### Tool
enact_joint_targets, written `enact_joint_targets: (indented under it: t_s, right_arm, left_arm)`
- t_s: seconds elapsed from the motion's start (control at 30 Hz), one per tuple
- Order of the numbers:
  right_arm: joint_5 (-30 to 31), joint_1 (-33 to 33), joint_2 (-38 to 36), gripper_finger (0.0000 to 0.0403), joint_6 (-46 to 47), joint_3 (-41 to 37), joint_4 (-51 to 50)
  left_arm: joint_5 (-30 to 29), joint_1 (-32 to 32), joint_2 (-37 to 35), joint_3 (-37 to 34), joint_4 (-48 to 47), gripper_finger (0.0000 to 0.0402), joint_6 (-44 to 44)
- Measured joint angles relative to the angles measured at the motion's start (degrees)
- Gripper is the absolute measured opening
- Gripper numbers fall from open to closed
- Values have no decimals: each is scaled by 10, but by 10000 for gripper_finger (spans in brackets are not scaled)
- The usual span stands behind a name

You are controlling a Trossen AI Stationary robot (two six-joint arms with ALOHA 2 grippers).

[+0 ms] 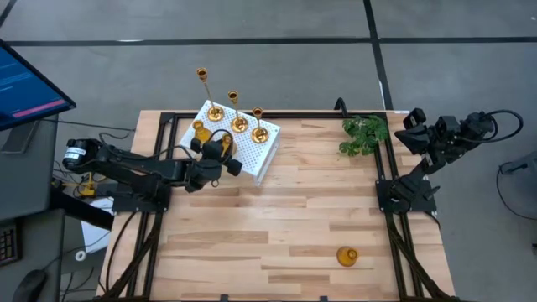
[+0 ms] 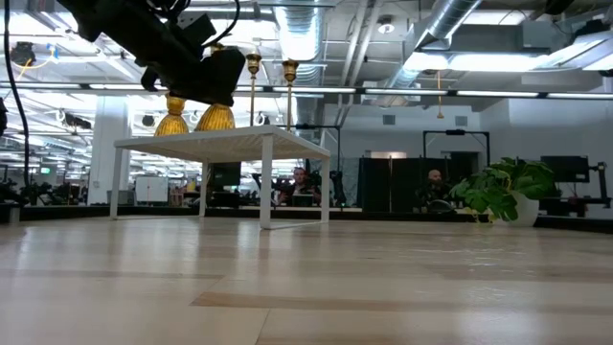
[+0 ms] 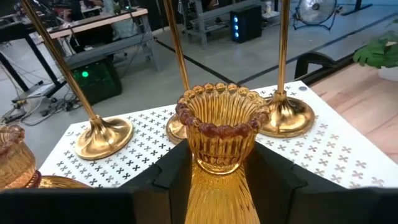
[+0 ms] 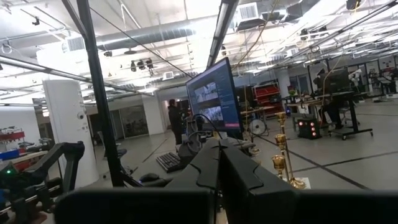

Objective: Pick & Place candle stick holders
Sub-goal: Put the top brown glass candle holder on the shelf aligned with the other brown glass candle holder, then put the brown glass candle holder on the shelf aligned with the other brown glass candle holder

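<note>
White stand (image 1: pixel 262 158) bears three tall holders (image 1: pixel 239 124), two short (image 1: pixel 199 128).

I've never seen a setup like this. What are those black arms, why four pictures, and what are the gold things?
These are two robot arms at a wooden table. One camera looks down from above, one sits at table height, and one rides on each wrist. The left hand is part open around a short ribbed gold glass candle holder over a small white perforated stand, where three tall thin-stemmed brass candlesticks already stand. Another short gold holder lies on the table's near edge, well away from a green leafy plant. The right hand waits shut at the side.
</note>
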Motion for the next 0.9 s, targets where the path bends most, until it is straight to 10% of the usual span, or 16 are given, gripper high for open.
enact_joint_targets:
  t_s: [0.9]
  right_arm:
    - [-1,0,0,0,-2,0,-1]
  left_arm:
    - [-3,-33,-71,0,-37,203,33]
